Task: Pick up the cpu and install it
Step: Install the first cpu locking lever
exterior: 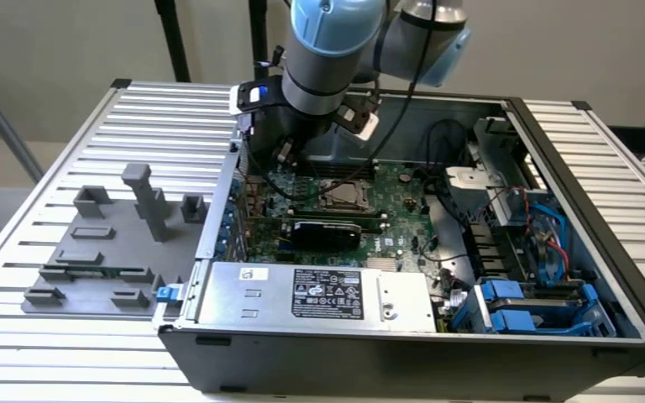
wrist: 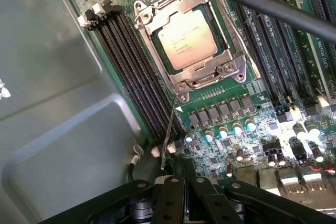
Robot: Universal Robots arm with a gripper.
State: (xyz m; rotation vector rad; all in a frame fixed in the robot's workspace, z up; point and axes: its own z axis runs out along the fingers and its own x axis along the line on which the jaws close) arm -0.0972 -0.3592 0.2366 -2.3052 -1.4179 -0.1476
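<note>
Silvery square cpu (wrist: 187,39) with tan rim is seated in steel socket frame (wrist: 157,51). It lies straight ahead of black gripper (wrist: 181,181), which is pinched narrow and empty.

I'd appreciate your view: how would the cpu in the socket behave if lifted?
The cpu looks thin, flat and metal-topped, so it is probably stiff and light. Its smooth top may be slippery. Lying flat within the socket frame, it is unlikely to roll or tip.
</note>
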